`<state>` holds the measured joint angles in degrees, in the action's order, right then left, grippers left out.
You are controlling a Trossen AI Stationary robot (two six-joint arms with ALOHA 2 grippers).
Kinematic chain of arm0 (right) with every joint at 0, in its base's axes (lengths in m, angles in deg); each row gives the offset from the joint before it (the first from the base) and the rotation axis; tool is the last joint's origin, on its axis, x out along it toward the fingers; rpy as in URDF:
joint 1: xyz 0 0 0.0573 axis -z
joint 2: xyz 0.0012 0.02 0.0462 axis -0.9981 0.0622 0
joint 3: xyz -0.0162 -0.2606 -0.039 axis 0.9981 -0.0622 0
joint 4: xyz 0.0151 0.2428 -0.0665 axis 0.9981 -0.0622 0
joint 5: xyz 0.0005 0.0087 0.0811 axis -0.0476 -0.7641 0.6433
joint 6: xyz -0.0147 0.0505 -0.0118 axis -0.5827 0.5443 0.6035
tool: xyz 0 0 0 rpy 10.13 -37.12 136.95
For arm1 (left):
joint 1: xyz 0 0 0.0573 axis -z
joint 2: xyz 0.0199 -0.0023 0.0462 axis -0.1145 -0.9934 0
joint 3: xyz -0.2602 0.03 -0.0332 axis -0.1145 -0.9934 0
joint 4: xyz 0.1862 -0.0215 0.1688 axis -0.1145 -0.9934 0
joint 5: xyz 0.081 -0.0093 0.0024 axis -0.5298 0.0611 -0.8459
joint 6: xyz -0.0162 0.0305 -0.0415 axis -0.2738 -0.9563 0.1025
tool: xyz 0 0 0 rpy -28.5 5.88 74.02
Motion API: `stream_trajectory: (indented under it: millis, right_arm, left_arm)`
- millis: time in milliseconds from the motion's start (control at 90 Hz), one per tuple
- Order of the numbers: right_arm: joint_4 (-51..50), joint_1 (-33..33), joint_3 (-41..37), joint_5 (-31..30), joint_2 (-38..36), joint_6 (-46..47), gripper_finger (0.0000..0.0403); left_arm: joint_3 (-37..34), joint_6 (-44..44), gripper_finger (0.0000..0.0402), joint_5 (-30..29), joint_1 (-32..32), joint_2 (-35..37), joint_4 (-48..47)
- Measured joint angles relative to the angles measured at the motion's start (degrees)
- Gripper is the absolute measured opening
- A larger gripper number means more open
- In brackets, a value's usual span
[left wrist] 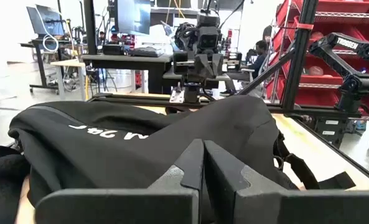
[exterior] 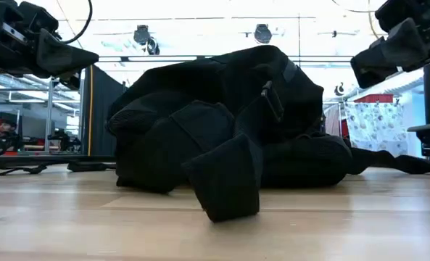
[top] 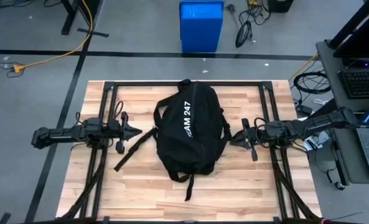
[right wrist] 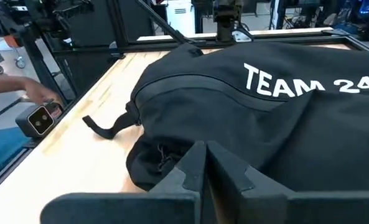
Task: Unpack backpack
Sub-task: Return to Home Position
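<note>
A: Jaws first, quick.
B: Left jaws pressed together, nothing in them, raised off the table (top: 140, 193) just beside the backpack (top: 190, 127). Right jaws likewise closed and empty, on its opposite side. Neither touches the fabric, going by the low view.
A: Where's the bag?
B: Mid-table, lying flat between the two arms, lettering up, one strap (top: 134, 155) trailing toward the left arm (top: 78, 132).
A: Handling?
B: Soft and floppy, I'd say. It slumps, so it'll sag and fold when lifted. It's bulky against the jaws, and I can't judge the weight. The fabric is probably slick-ish.
A: Where to grab?
B: The zipper seam (right wrist: 172, 87) looks closed, so go for a pull tab there, though I can't make one out. Otherwise pinch a strap or a fold of cloth, with the other arm pinning the body.
A: Any text?
B: White "TEAM 247" (right wrist: 308, 84) on the panel. No other text on the bag.
</note>
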<state>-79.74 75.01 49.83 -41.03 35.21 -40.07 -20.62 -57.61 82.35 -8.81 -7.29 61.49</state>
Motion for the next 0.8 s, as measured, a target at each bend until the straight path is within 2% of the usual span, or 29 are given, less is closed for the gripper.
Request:
stream_trajectory:
  millis: [489, 800]
  right_arm:
    - [-6.4, 0.1, 0.0, -0.6, -8.4, -1.4, 0.0]
    - [-4.9, 0.1, -3.0, -1.6, -12.0, -1.7, 0.0]
  left_arm:
    - [0.0, 0.0, 0.0, 0.0, 0.0, 0.0, 0.0]
    - [0.0, 0.0, 0.0, 0.0, 0.0, 0.0, 0.0]
